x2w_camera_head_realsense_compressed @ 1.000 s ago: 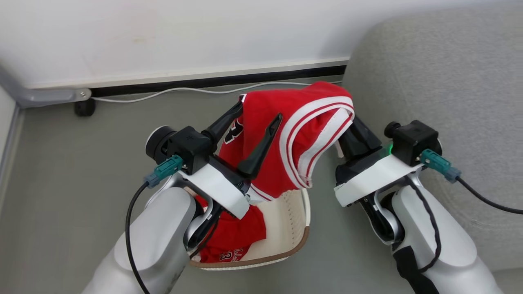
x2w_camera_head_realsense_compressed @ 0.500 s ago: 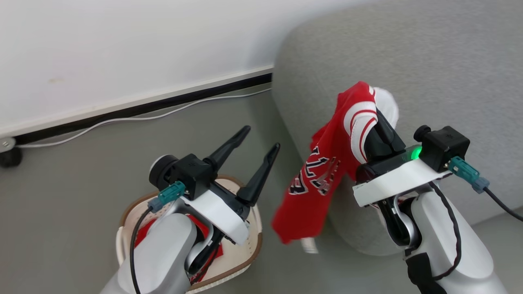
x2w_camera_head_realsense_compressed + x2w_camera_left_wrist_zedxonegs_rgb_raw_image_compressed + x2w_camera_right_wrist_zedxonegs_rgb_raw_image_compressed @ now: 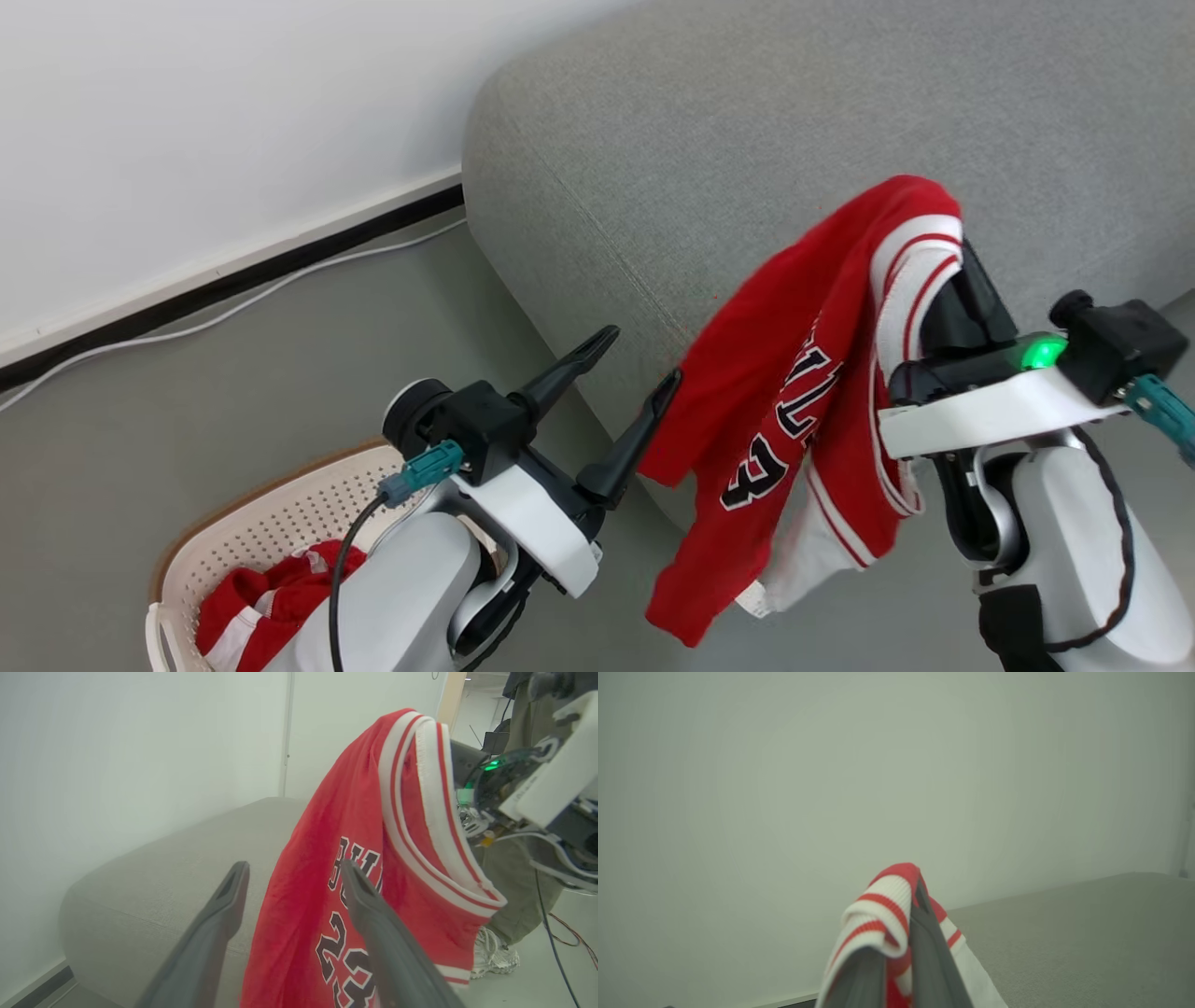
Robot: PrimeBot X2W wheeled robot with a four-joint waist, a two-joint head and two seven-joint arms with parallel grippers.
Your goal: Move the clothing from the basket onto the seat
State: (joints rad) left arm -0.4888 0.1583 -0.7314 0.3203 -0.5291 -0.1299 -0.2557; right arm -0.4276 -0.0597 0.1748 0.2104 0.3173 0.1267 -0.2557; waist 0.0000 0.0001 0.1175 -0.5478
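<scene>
Beside seat [image 3: 747, 112] edge: right pincer [image 3: 901, 938] clamped on jersey [image 3: 794, 373]; left pincer [image 3: 639, 357] apart, nearby

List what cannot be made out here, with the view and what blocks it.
- Head view: the right gripper fingertips, under the held jersey.
- Head view: the basket, cut by the bottom edge and behind the left forearm; clothing inside uncountable.
- Left wrist view: the jersey's lettering, partly behind a left gripper finger and folds.
- Left wrist view: a person, partly behind the right arm and cut by the top edge.
</scene>
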